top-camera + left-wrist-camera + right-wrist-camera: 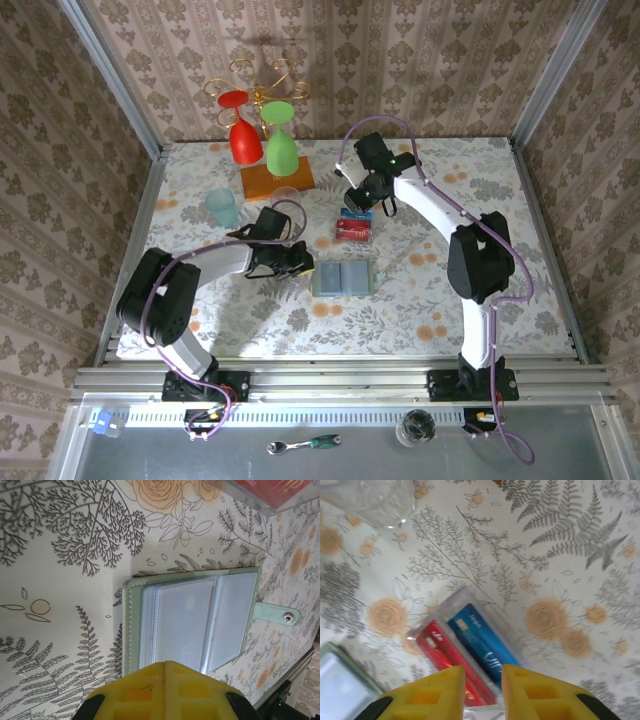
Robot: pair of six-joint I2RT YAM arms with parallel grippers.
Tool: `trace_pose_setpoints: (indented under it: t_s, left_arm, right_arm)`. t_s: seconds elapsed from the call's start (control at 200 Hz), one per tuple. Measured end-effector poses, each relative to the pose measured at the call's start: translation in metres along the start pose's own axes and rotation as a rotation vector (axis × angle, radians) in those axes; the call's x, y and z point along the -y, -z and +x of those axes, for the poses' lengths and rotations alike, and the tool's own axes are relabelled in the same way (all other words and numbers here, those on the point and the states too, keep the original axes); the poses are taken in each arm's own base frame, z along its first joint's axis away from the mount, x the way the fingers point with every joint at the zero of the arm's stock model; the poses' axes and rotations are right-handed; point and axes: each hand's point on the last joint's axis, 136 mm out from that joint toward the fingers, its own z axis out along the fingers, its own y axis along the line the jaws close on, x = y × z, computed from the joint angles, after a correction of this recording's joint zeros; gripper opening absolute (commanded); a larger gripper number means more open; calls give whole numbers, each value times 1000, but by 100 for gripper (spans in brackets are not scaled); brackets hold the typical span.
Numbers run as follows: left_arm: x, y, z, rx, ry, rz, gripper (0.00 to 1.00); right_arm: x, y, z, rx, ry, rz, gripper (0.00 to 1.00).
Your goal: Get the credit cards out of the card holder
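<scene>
The card holder (343, 277) lies open and flat on the flowered tablecloth, its two bluish-grey pocket panels (200, 625) facing up and its snap tab (280, 615) sticking out. My left gripper (298, 262) is shut, its yellow tips (167, 666) over the holder's near edge. Two credit cards, a blue one (482, 640) and a red one (445, 652), lie side by side in a clear plastic piece (355, 224) behind the holder. Low over them hangs my right gripper (483, 675), its jaws a little apart with nothing gripped. A corner of the holder (340, 685) shows beside it.
A wooden base (276, 180) at the back carries a gold rack with a red goblet (243, 135) and a green goblet (280, 145). A teal cup (222, 207) and a clear glass (287, 198) stand behind my left arm.
</scene>
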Motion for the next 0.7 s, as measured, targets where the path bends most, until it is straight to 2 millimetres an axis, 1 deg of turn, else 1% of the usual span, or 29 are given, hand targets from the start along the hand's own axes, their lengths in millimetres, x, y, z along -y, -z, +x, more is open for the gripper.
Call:
trace_pose_setpoints:
  t_s: [0.255,0.435,0.7]
  left_arm:
    - [-2,-8,3,-20,-1,0,2]
    - [-5,-12,5,-35,6,0,1]
    - [-11,-17,11,-49,12,-2,1]
  right_arm:
    - [-34,5,14,35,-201,-88,16]
    - [-54,4,24,31,-324,-152,15]
    - [-74,1,37,8,-433,-199,14]
